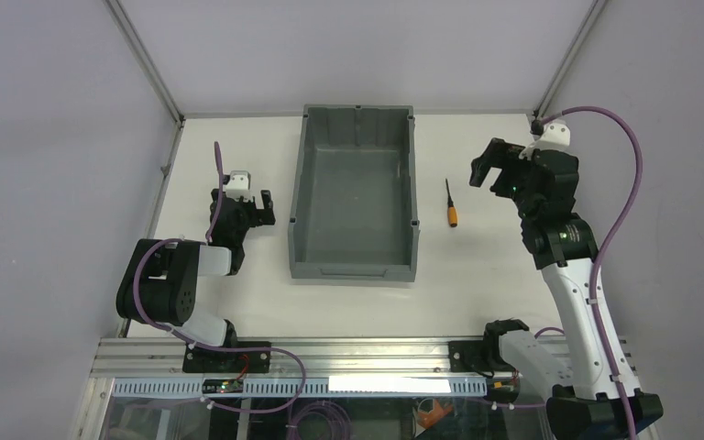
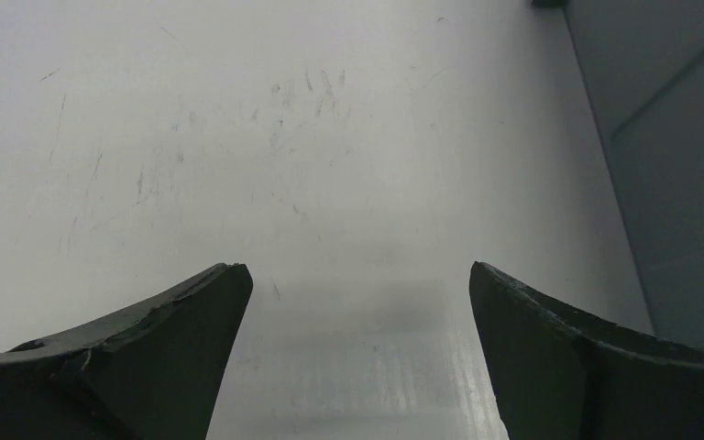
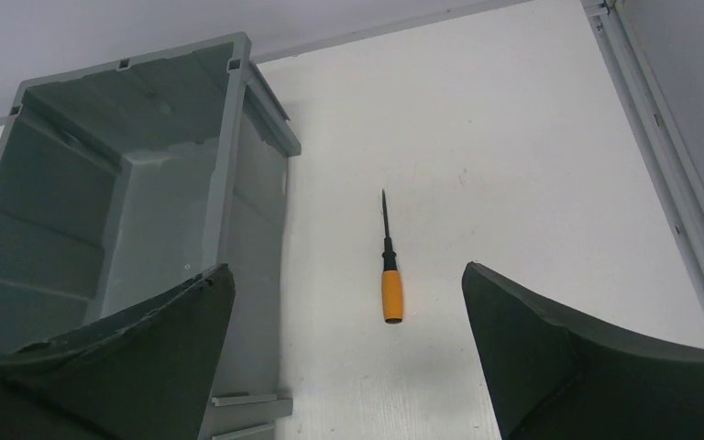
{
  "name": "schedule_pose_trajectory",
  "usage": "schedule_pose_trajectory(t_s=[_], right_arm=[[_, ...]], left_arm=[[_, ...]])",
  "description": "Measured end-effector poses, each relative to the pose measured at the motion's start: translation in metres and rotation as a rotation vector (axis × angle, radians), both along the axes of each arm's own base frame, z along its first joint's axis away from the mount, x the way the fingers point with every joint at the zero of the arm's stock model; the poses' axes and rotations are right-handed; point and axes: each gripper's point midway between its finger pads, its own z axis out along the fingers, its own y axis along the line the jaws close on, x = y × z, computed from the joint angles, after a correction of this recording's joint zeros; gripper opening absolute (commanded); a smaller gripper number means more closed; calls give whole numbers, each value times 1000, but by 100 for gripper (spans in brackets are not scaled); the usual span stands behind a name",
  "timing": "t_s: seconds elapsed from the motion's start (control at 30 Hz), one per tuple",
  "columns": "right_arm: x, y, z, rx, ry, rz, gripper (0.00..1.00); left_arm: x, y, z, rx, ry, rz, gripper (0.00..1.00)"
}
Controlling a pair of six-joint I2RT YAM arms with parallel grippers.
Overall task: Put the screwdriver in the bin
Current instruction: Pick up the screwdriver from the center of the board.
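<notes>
- My right gripper (image 3: 346, 270) has its jaws spread wide with nothing between them. It hangs in the air on the right side of the bin (image 1: 297, 211) and touches nothing.
- Under it, the screwdriver (image 3: 389, 266) lies flat on the table (image 1: 486, 275). It is outside the bin, near the right wall but apart from it. The orange handle points to the near edge and the black shaft points away, almost parallel to that wall.
- I judge the step in hand to be the reach and the grasp; nothing is picked up yet.
- To do it well, I would come straight down over the orange handle, which is the thickest part.
- I would put one finger on the bin side of the handle and the other on the far side. In the right wrist view the handle already sits between the two fingers, so little turning seems needed.
- The tool is thin and low, so I think the fingertips must go almost to the table before closing.
- The finger nearer to the bin must stay clear of the rim.
- My left gripper (image 2: 357, 268) is on the left side of the bin, low over bare table, its jaws apart and empty. I would leave it there.
- Count: one screwdriver, one bin, two arms with one gripper each.
</notes>
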Motion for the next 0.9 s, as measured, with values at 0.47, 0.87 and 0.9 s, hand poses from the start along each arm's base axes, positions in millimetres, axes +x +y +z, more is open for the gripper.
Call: schedule_pose_trajectory(t_s=[0.47, 0.87, 0.9], right_arm=[[-1, 1, 2, -4, -6, 8, 99], [25, 3, 0, -29, 136, 3, 99], [28, 3, 0, -32, 157, 3, 99]], left_arm=[[0, 0, 0, 0, 0, 0, 99], [0, 0, 0, 0, 0, 0, 99], [0, 0, 0, 0, 0, 0, 99]])
